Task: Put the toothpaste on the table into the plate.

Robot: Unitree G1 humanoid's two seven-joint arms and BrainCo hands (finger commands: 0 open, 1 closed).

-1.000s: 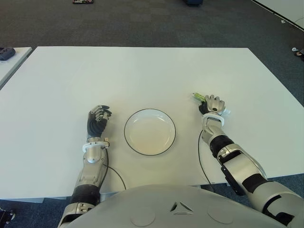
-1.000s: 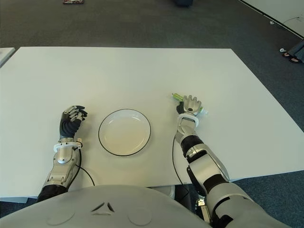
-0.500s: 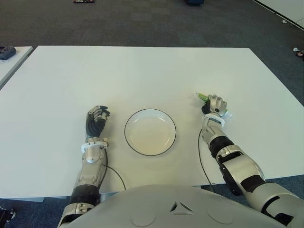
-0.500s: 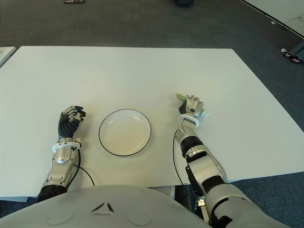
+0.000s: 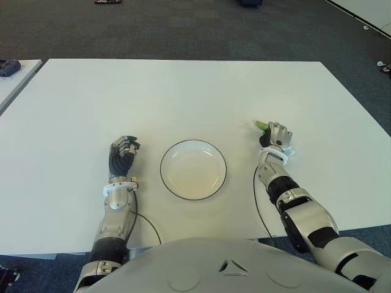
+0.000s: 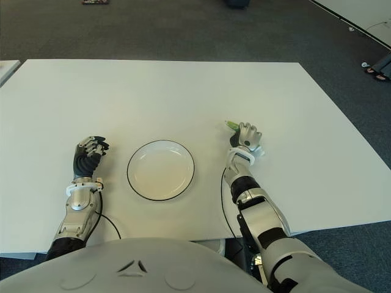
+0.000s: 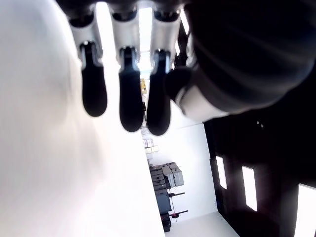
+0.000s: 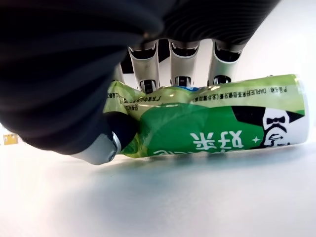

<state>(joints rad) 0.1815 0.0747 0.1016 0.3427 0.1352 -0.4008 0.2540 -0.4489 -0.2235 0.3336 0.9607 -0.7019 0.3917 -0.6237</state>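
Note:
A green toothpaste tube (image 8: 212, 128) lies low over the white table (image 5: 183, 97), right of the plate. My right hand (image 5: 276, 135) is shut on it, with the thumb in front and the fingers (image 8: 180, 64) behind. The tube's green end (image 5: 259, 125) and its pale end stick out of the hand in the eye views. The white plate (image 5: 193, 170) with a dark rim sits at the middle front, holding nothing. My left hand (image 5: 122, 152) shows left of the plate with relaxed fingers and nothing in it.
A second table (image 5: 15, 76) at the far left carries a dark object (image 5: 8, 67). Dark carpet surrounds the table. Thin cables (image 5: 148, 223) run along both forearms near the front edge.
The right hand's fingers, spread over the tube a second ago, have curled around it. The left hand has barely moved.

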